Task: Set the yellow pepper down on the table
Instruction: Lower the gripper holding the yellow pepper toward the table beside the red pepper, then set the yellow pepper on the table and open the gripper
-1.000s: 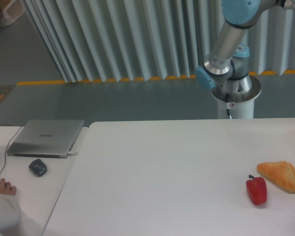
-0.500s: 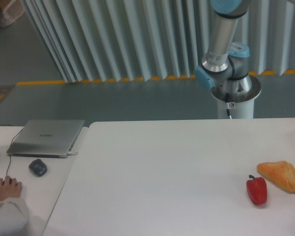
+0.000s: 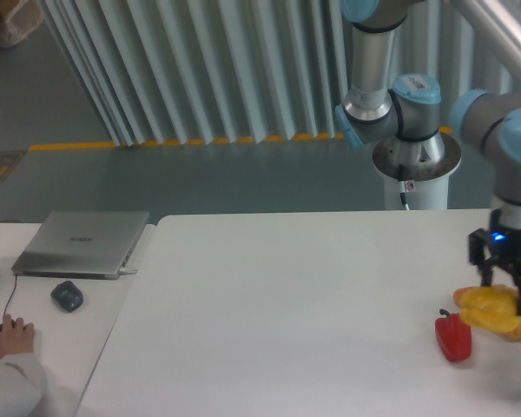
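Observation:
At the right edge my gripper (image 3: pixel 504 292) hangs down from the arm, shut on the yellow pepper (image 3: pixel 481 304). The glossy yellow pepper is held up well clear of the white table (image 3: pixel 286 304). It overlaps the orange-tan bread piece (image 3: pixel 516 328), most of which it hides. Just to its lower left a small red pepper (image 3: pixel 452 337) lies on the table.
The robot's pedestal (image 3: pixel 415 169) stands behind the table's far edge. To the left is a smaller desk (image 3: pixel 61 356) with a closed laptop (image 3: pixel 82 243), a dark mouse (image 3: pixel 67 296) and a person's hand (image 3: pixel 7 334) at its front edge.
The arm has swung around and the gripper has come into view at the right with the yellow pepper, over the bread piece. The person's hand has shifted slightly.

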Available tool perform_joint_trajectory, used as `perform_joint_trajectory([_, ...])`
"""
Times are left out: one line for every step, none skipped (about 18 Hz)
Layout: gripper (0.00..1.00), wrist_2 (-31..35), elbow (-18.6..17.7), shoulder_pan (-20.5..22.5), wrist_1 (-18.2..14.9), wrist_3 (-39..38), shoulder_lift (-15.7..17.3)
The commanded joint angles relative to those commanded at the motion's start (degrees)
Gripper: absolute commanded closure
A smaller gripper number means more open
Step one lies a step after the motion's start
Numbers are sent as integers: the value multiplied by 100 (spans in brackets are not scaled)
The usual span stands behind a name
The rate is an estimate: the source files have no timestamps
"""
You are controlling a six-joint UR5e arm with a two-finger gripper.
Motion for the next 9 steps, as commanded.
perform_joint_trajectory([75,123,-9,-254,53,-411,-122])
perform_joint_trajectory([75,272,17,-404,106,-711,-228])
perform_joint_trajectory([74,465,17,-563,176,-975,-333])
perform_joint_trajectory([74,650,17,-721,246,-1099,-413])
perform_joint_trajectory([74,773,17,-827,317,-1153,-475])
perform_joint_trajectory([74,862,0,-880,335,-1240,-562])
perform_joint_trajectory([74,932,0,-924,335,-1302,-598])
perform_joint_trajectory([74,1037,0,-977,335,-1312,-633])
perform_joint_trajectory([74,1090,-9,-986,335,-1312,-642])
